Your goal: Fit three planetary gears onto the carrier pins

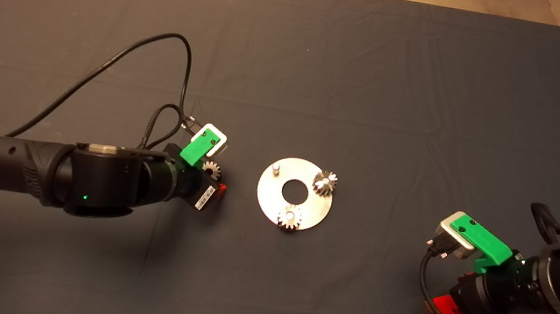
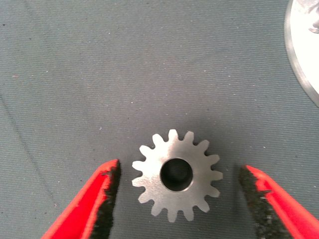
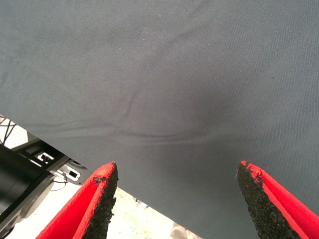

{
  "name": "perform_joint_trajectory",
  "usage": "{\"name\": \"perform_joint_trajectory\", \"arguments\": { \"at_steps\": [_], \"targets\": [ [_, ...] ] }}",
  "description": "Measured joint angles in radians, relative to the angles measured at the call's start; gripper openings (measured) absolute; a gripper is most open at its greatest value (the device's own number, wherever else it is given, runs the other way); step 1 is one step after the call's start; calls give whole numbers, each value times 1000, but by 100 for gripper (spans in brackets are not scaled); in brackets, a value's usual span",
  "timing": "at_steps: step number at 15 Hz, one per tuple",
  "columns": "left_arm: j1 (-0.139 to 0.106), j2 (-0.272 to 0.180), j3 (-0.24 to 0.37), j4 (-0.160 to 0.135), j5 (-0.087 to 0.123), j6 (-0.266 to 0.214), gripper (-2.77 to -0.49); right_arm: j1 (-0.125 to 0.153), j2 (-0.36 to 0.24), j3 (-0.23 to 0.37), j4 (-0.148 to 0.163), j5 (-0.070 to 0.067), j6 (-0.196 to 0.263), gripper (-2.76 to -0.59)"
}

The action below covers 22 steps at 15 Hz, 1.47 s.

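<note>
Fingers spread, the left gripper (image 2: 177, 199) straddles the last loose gear (image 2: 177, 175) on the mat (image 1: 298, 42), ready to pinch; one carrier pin (image 1: 276, 168) stands bare. The right gripper (image 3: 177, 199) waits open.

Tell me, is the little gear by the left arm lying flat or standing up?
Flat. The loose gear lies on the mat, bore facing up, between the left gripper's open fingers.

1. We see two planetary gears (image 1: 325, 183) (image 1: 290, 218) seated on carrier pins of the shiny disc (image 1: 274, 195).
2. One pin (image 1: 276, 168) stands bare.
3. The third gear (image 2: 177, 174) lies flat on the mat, left of the disc.
</note>
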Motion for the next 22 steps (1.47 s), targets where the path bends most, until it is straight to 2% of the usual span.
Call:
{"name": "perform_joint_trajectory", "arguments": {
  "at_steps": [4,6,10,14,22],
  "targets": [
    [0,0,1,0,0,10,-185,0,0,0,0,0,0,-160],
    [12,0,5,5,2,20,-186,0,0,0,0,0,0,-160],
    [22,-5,11,12,4,26,-209,0,-5,0,0,0,0,-160],
    [22,0,11,34,4,26,-225,0,-5,0,0,0,0,-160],
    [22,1,11,35,4,26,-232,0,-5,0,0,0,-3,-160]
  ]
}}
